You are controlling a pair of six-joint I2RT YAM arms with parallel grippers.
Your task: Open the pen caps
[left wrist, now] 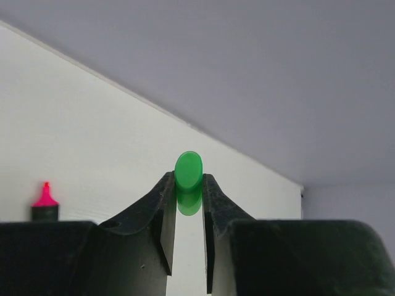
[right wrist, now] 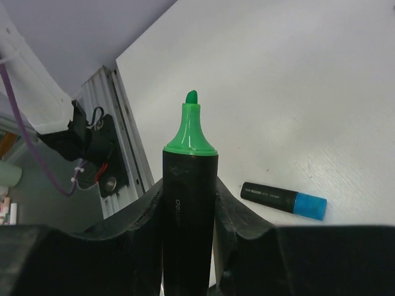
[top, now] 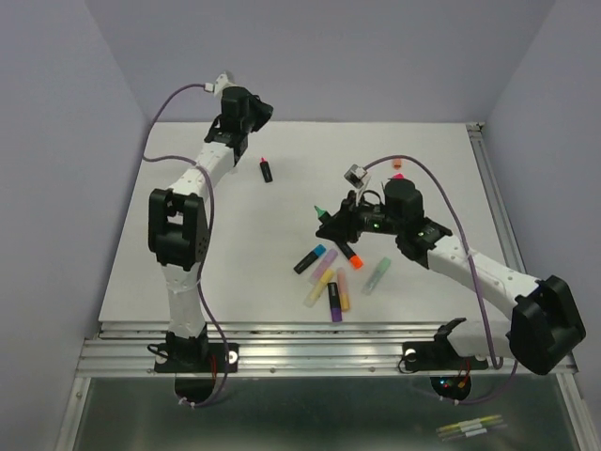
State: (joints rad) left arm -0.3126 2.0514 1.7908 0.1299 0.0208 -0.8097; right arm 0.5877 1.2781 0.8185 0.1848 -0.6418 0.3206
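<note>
**Top external view**
- The left gripper (top: 246, 111) is near the back of the table (top: 235, 272), a little left of centre. The state of its jaws cannot be told from this view.
- One pink-tipped pen (top: 267, 170) with a black barrel lies near it, uncapped.
- The right gripper (top: 331, 224) is over mid-table and carries one green-tipped pen (top: 319, 210).
- Just in front of it lies a pen group (top: 335, 296) in which seven pens can be counted. One is the blue-capped pen (top: 310, 258) and one is the orange-capped pen (top: 349, 252). The other five have pastel, yellow or purple colouring.
- No writing is legible at this range.

**Left wrist view**
- The left gripper (left wrist: 188, 188) is clamped on one green cap (left wrist: 188, 169). The cap stands out beyond the fingertips and is clear of the table.
- The pink-tipped pen (left wrist: 44, 203) shows at the left edge, well apart from the fingers.
- No markings are visible.

**Right wrist view**
- The right gripper (right wrist: 189, 197) is clamped on the black barrel of the green-tipped pen (right wrist: 189, 142), with one finger on each side.
- The green tip is bare and points away from the wrist.
- Light grey printing runs along the barrel and reads "deli".
- The blue-capped pen (right wrist: 284, 201) lies flat on the table to the right with its cap fitted. Its barrel carries small print, too fine to read.
</note>
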